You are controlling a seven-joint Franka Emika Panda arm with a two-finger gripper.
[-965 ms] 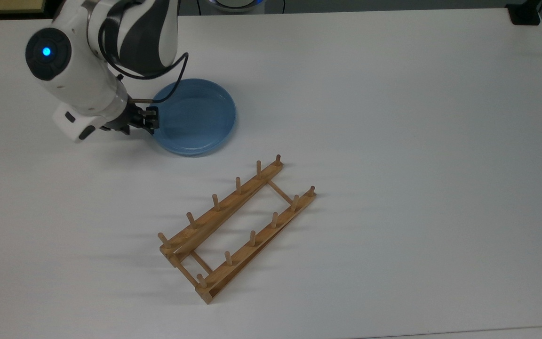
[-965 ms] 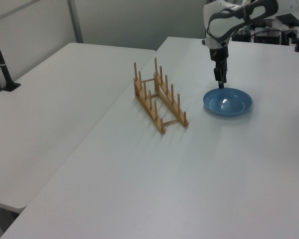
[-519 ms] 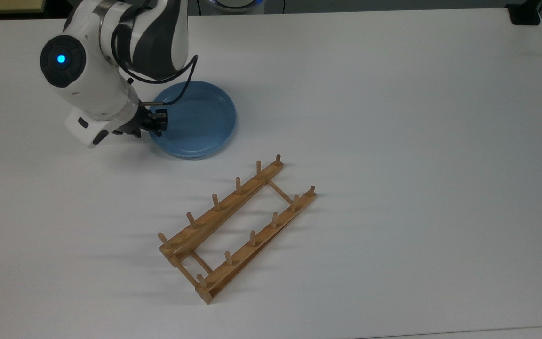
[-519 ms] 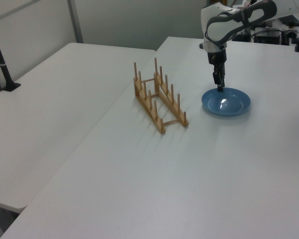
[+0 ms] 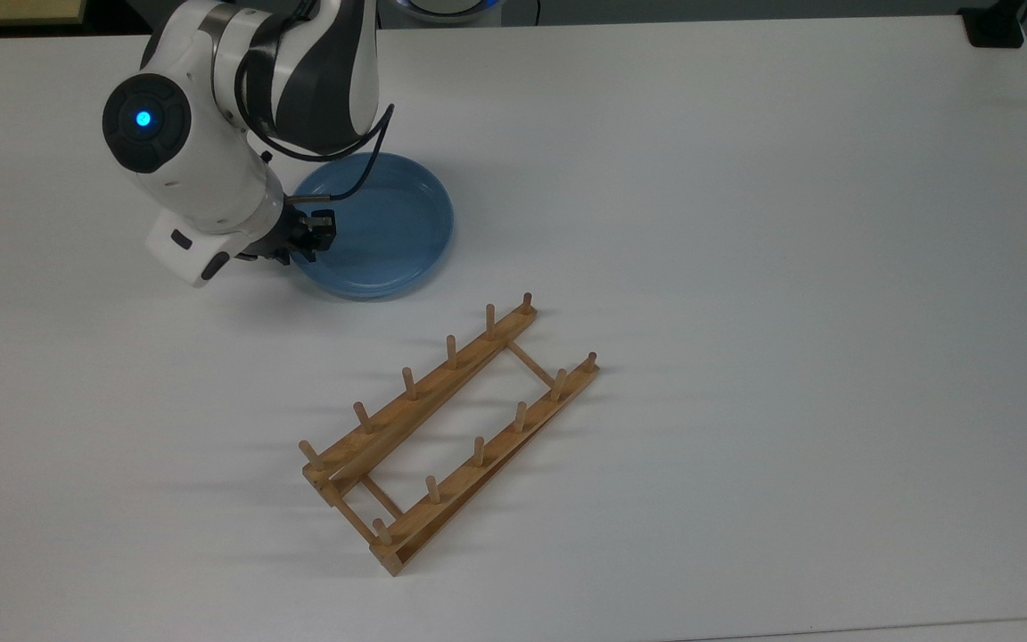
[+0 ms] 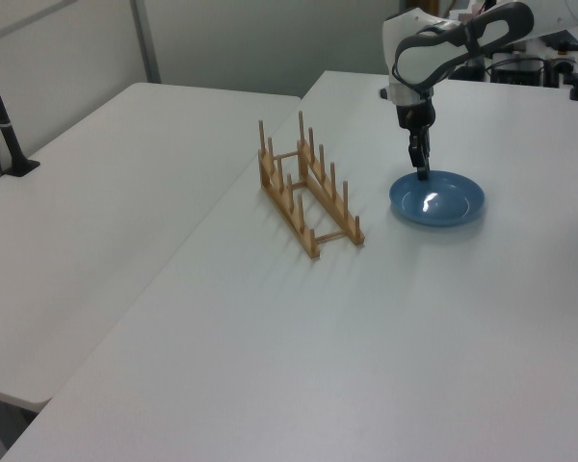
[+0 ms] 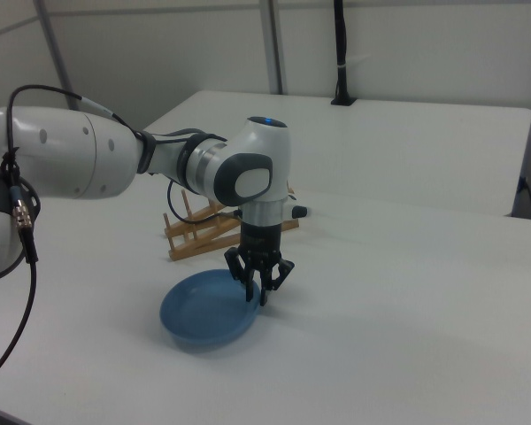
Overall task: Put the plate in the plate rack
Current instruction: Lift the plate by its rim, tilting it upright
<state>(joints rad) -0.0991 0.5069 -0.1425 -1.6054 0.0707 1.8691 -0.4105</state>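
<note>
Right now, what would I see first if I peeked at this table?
First the big white arm, its gripper at the rim of a blue plate near the top view's upper left. Then the wooden rack with its pegs, mid-table and bare.

Arm bent over, wrist pointing the gripper straight down

In the top view the white-and-black arm reaches in from 12 o'clock; its last joint, with a lit blue ring, sits toward 10 o'clock, and the gripper (image 5: 313, 234) points out from it toward 4 o'clock. In the right view the arm comes in from 9 o'clock, elbows over, and the wrist drops vertically to the gripper (image 7: 260, 288) at 6 o'clock; its dark fingers (image 7: 247, 278) are splayed a little apart, tips low. In the left view the gripper (image 6: 421, 171) hangs at 6 o'clock below the wrist.
</note>
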